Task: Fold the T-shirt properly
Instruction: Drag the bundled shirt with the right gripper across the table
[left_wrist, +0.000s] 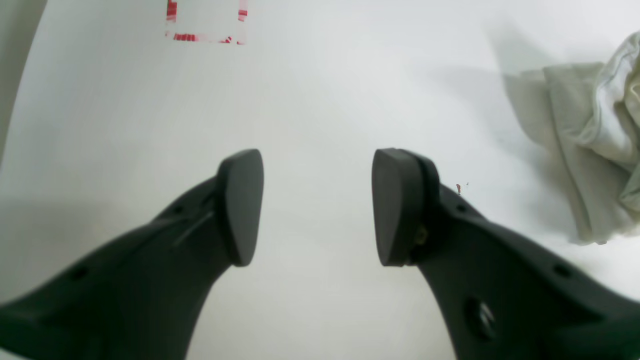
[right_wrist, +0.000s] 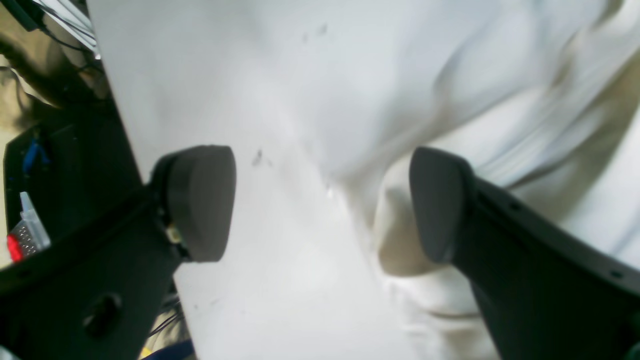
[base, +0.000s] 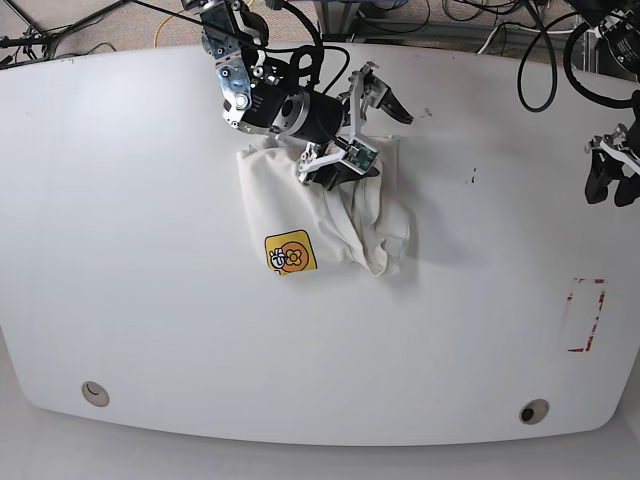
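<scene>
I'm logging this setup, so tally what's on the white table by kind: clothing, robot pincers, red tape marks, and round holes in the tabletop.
Clothing: 1, the T-shirt
Robot pincers: 2, the right pincer over the T-shirt, the left pincer at the table edge
Red tape marks: 1, the red tape outline
Round holes: 2, the left hole and the right hole
Total: 6

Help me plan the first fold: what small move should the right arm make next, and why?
Probably lower the right gripper and close on the T-shirt edge beneath it. Its jaws stand open and empty over bunched cloth, and the shirt lies crumpled on the table, so it likely needs spreading before folding.
</scene>
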